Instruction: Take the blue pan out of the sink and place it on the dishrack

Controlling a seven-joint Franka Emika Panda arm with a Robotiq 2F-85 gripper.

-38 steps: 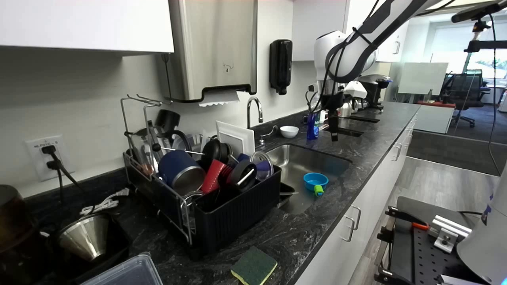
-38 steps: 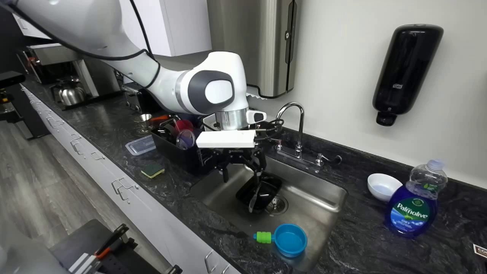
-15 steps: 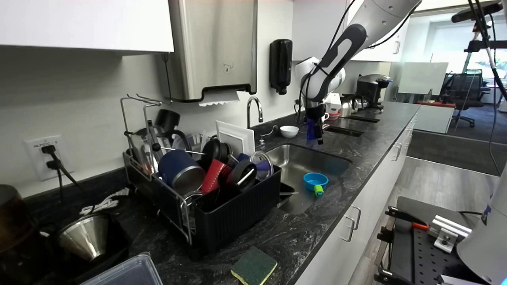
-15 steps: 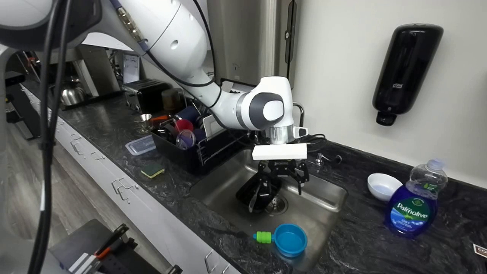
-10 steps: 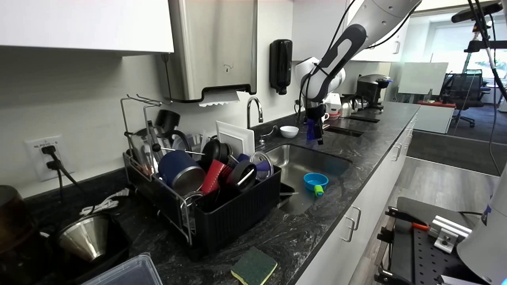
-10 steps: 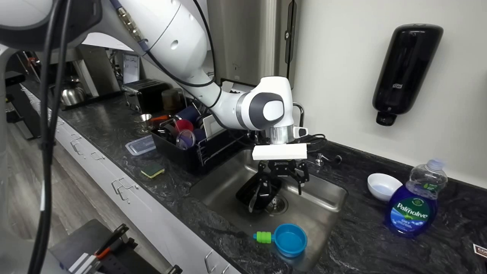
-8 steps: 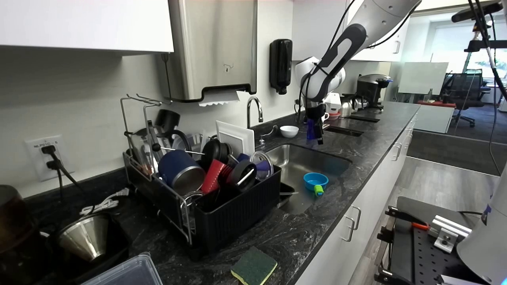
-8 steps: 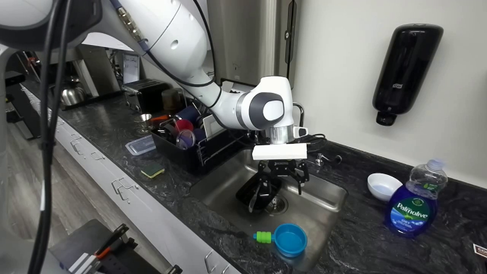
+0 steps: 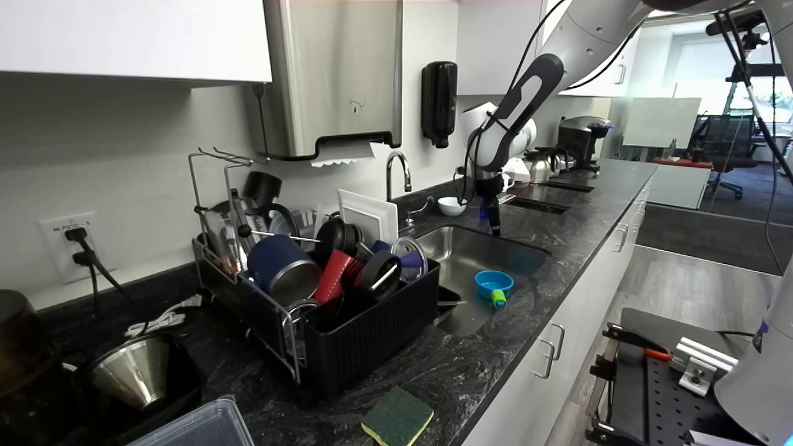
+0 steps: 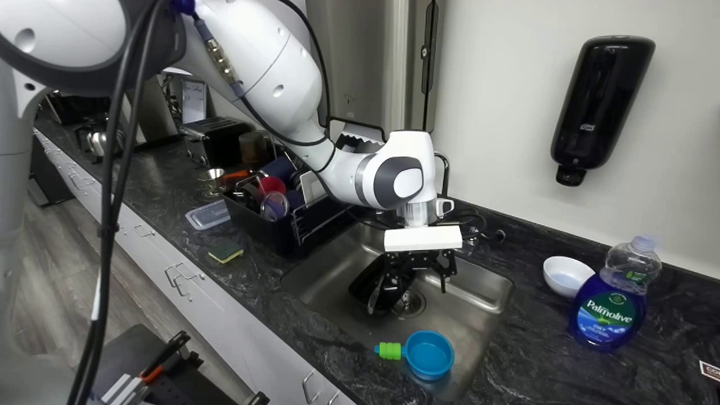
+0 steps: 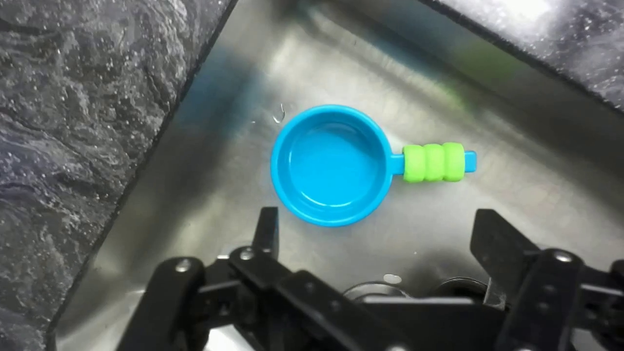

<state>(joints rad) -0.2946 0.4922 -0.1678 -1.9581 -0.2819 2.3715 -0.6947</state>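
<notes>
Inside the sink (image 10: 462,315), the blue pan (image 11: 332,166) lay unheld; above the sink, the gripper (image 11: 376,217) hung spread. Approach seemed in hand, the next move calling for descent toward the green handle (image 11: 434,162).

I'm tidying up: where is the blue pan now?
In an exterior view, the blue pan sits in the sink, below and right of the black container, its green handle pointing left.

Open air above the pan (image 11: 331,163), the sink (image 10: 450,315) walling it in.
A black tub (image 10: 363,280) takes up the end nearest the rack (image 9: 372,328), itself crowded with dishes (image 9: 282,266); the tap (image 9: 407,181) arches up by the wall (image 10: 506,112).
</notes>
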